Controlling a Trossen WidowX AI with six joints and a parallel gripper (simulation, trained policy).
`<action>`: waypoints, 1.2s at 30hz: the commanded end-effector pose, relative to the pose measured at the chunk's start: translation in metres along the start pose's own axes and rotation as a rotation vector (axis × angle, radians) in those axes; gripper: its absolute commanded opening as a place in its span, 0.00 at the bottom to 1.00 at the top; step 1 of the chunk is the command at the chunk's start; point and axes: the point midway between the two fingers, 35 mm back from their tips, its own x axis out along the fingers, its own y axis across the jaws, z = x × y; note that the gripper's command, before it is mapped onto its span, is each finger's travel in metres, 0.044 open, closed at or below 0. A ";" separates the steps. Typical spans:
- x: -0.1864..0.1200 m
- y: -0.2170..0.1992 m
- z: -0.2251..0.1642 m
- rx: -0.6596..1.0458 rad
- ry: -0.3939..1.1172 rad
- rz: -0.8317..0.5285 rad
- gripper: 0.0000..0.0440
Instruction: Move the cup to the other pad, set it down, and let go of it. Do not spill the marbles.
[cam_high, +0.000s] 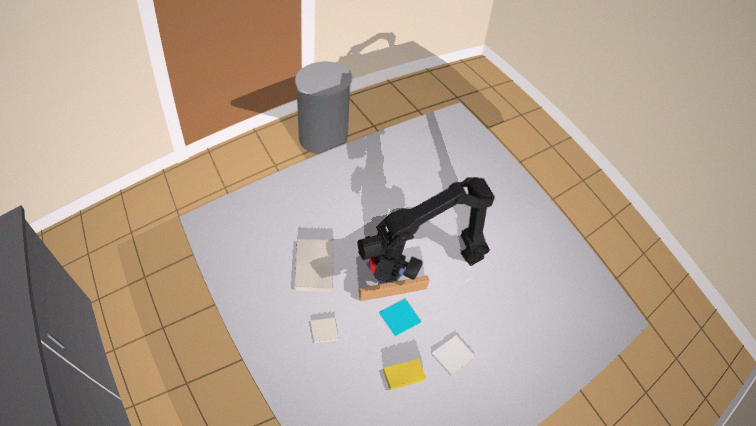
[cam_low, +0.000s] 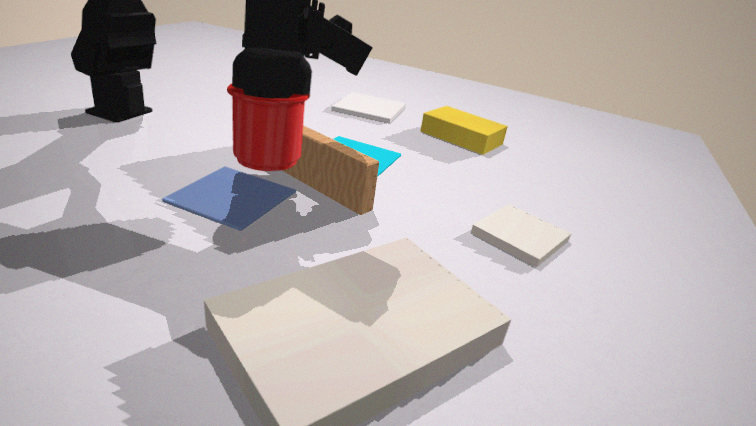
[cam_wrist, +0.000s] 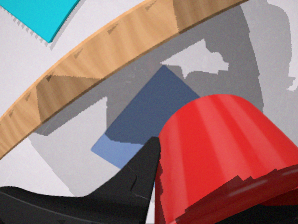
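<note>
The red cup (cam_high: 372, 265) (cam_low: 268, 132) (cam_wrist: 215, 150) hangs roughly upright in the air, a little above the blue pad (cam_low: 201, 196) (cam_wrist: 150, 105). My gripper (cam_low: 271, 91) is shut on the cup's wall at the rim. One black finger shows outside the wall in the wrist view; the other is hidden by the cup. The cup's inside and any marbles are hidden. The cyan pad (cam_high: 400, 317) (cam_low: 385, 155) (cam_wrist: 45, 17) lies bare on the far side of the wooden barrier (cam_high: 394, 288) (cam_low: 338, 174) (cam_wrist: 115, 45) from the blue pad.
The barrier stands upright between the two pads, close to the cup. A large cream block (cam_high: 314, 264) (cam_low: 359, 328) and a small cream tile (cam_high: 323, 329) (cam_low: 521, 232) lie to one side. A yellow block (cam_high: 404, 373) (cam_low: 462, 129) and a white tile (cam_high: 452, 354) (cam_low: 368, 106) lie beyond the cyan pad.
</note>
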 end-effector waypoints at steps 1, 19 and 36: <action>-0.008 0.002 0.010 -0.026 -0.020 -0.007 0.01; -0.028 0.029 0.066 -0.103 -0.104 -0.036 0.00; -0.023 0.076 0.112 -0.172 -0.159 -0.040 0.00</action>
